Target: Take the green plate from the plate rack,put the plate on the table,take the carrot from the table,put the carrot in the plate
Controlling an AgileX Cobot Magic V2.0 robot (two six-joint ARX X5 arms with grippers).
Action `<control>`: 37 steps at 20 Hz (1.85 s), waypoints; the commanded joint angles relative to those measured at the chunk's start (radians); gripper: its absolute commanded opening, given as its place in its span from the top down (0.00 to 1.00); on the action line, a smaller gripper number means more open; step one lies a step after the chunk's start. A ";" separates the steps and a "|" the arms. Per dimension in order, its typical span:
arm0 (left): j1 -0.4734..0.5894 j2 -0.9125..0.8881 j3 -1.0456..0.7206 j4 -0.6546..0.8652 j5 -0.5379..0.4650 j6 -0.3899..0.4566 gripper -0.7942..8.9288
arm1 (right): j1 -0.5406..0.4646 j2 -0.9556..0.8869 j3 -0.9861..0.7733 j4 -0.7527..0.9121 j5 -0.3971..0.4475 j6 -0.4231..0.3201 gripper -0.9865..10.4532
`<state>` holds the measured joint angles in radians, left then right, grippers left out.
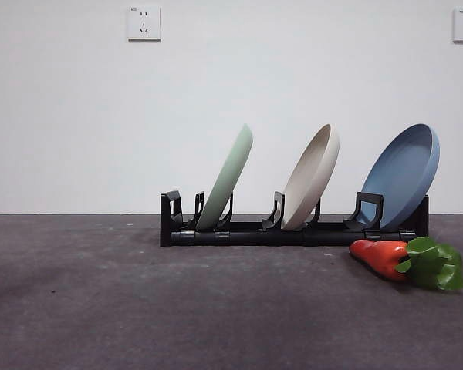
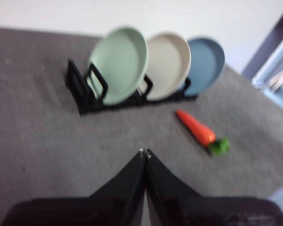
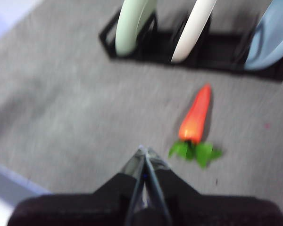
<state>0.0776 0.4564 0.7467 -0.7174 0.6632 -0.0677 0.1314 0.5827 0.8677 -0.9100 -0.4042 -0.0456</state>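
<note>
The green plate [image 1: 228, 179] stands tilted in the left slot of the black plate rack [image 1: 293, 231]; it also shows in the left wrist view [image 2: 119, 63] and the right wrist view [image 3: 132, 23]. The carrot [image 1: 386, 257] lies on the table [image 1: 139, 308] in front of the rack's right end, leaves to the right; it shows in the wrist views too [image 2: 196, 128] [image 3: 195, 115]. My left gripper [image 2: 145, 152] is shut and empty, above the table short of the rack. My right gripper [image 3: 144, 150] is shut and empty, high above the table, well short of the carrot's leaves.
A beige plate [image 1: 312, 179] stands in the rack's middle slot and a blue plate [image 1: 403, 173] at its right end. A white wall with two sockets is behind. The table's edge shows near the right gripper [image 3: 9, 181].
</note>
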 commanded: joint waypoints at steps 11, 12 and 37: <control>0.002 0.064 0.079 -0.161 0.026 0.143 0.32 | 0.003 0.041 0.028 -0.102 -0.033 -0.109 0.34; 0.002 0.065 0.079 -0.154 0.026 0.143 0.32 | 0.003 0.041 0.028 -0.102 -0.033 -0.108 0.34; -0.536 1.027 0.548 0.491 -0.365 0.056 0.35 | 0.003 0.046 0.028 -0.113 -0.035 -0.090 0.34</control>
<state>-0.4545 1.4696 1.2919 -0.2356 0.3027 -0.0189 0.1318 0.6285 0.8921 -1.0252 -0.4377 -0.1425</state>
